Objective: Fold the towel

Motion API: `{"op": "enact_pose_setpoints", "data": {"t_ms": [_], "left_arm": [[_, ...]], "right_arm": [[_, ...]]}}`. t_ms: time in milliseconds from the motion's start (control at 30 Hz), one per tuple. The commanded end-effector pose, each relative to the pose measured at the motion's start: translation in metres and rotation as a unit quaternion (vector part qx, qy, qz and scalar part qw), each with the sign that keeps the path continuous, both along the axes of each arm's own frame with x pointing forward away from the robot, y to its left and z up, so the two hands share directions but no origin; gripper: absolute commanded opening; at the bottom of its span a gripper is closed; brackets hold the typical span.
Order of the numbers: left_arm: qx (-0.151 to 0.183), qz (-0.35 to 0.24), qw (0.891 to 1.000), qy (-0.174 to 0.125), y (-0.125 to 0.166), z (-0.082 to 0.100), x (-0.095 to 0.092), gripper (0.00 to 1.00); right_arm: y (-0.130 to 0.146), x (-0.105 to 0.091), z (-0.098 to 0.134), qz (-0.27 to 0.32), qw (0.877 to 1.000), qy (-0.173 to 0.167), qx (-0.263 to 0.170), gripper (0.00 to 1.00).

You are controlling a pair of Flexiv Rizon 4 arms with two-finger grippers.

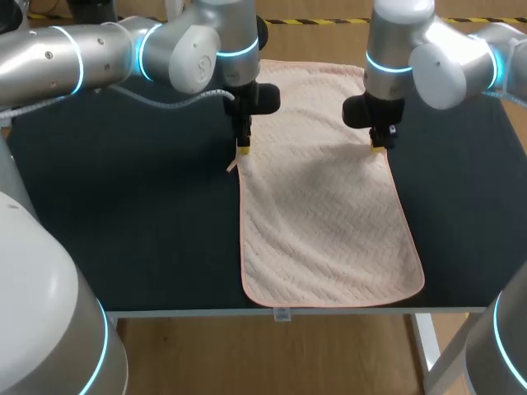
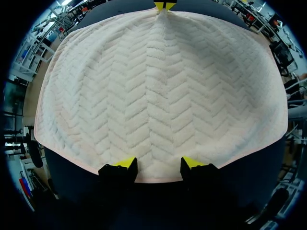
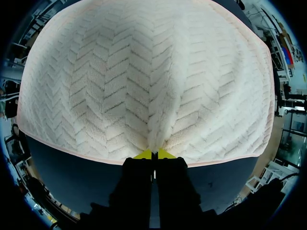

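I can read no lettering, number or sign in any of my views. The small tab (image 1: 233, 165) on the towel's (image 1: 321, 214) left edge and the pale tag (image 1: 282, 313) on the table's (image 1: 123, 239) near edge are too small to make out.

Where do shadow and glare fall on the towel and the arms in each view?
Head view: a soft grey shadow lies across the middle of the towel, and white glare sits on the left arm and right arm. Left wrist view: a grey shadow lies on the towel's upper right part, without glare. Right wrist view: a shaded crease runs ahead from the right gripper.
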State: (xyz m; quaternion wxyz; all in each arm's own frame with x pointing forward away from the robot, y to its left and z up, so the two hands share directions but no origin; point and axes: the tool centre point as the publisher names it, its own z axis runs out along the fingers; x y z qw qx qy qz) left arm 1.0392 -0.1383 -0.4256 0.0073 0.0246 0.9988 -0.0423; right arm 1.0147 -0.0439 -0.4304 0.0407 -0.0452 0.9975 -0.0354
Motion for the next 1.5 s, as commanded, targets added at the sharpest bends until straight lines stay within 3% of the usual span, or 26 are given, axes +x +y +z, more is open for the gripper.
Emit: {"op": "enact_pose_setpoints", "data": {"t_ms": [33, 333, 367, 400, 433, 667, 1000, 1367, 1500], "left_arm": [[0.001, 0.001, 1.0, 0.001, -0.003, -0.012, 0.005, 1.0], [-0.002, 0.011, 1.0, 0.008, -0.004, -0.024, 0.01, 1.0], [-0.002, 0.011, 1.0, 0.008, -0.004, -0.024, 0.01, 0.95], [-0.003, 0.014, 1.0, 0.009, -0.004, -0.024, 0.011, 0.27], [-0.007, 0.015, 1.0, 0.008, -0.004, -0.024, 0.011, 0.0], [-0.011, 0.015, 1.0, 0.012, -0.001, -0.021, 0.006, 0.0], [-0.01, 0.004, 1.0, 0.002, 0.002, 0.002, -0.003, 0.0], [-0.025, -0.001, 0.999, -0.04, 0.005, 0.063, 0.007, 0.0], [-0.028, -0.008, 0.998, -0.056, 0.011, 0.087, 0.012, 0.0]], "right_arm": [[0.0, 0.001, -0.001, 0.001, 1.0, 0.002, -0.002, 0.0], [0.004, 0.002, 0.0, 0.009, 1.0, 0.004, -0.007, 0.0], [0.004, 0.003, 0.0, 0.01, 1.0, 0.004, -0.007, 0.0], [0.004, 0.003, 0.0, 0.011, 1.0, 0.004, -0.008, 0.0], [0.005, 0.003, 0.0, 0.011, 1.0, 0.004, -0.008, 0.0], [0.006, 0.005, 0.0, 0.014, 1.0, 0.004, -0.008, 0.0], [0.009, 0.002, 0.003, 0.017, 1.0, 0.003, -0.004, 0.0], [0.009, 0.0, 0.055, 0.034, 0.999, -0.04, -0.001, 0.0], [0.011, 0.005, 0.091, 0.038, 0.997, -0.068, -0.006, 0.0]]}}
